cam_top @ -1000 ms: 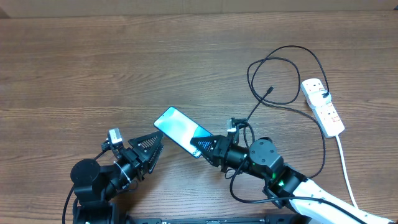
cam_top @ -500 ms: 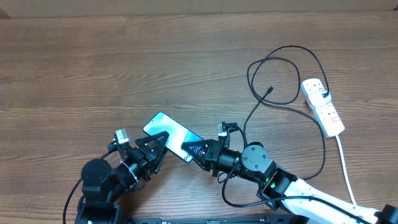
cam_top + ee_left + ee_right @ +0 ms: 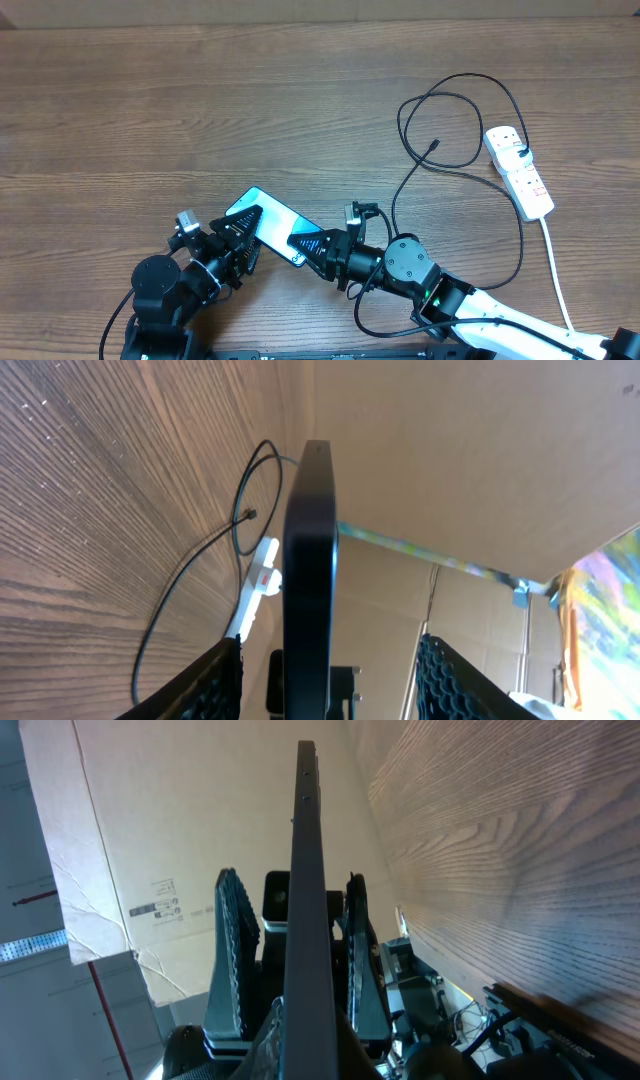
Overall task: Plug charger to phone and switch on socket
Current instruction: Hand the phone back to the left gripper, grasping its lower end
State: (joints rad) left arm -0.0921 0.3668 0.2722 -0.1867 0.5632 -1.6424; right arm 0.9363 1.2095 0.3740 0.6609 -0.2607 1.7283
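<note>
The phone [image 3: 268,222] with a light blue screen is held off the table, its right end in my right gripper [image 3: 305,243], which is shut on it. My left gripper [image 3: 240,245] is open, its jaws on either side of the phone's left end without touching. In the left wrist view the phone [image 3: 310,560] stands edge-on between my open left gripper's jaws [image 3: 325,680]. In the right wrist view it is edge-on [image 3: 305,870] in my right gripper [image 3: 305,1040]. The charger cable [image 3: 470,90] loops at the right, its tip [image 3: 435,144] free, its plug in the socket strip [image 3: 520,172].
The strip's white cord [image 3: 558,270] runs toward the front right edge. The black cable [image 3: 520,240] trails down toward my right arm. Cardboard walls stand behind the table. The strip [image 3: 262,560] and cable [image 3: 190,550] show in the left wrist view.
My right gripper has carried the phone left and toward the front. The phone's left end now sits between my left gripper's open jaws. The cable and strip have not moved.
</note>
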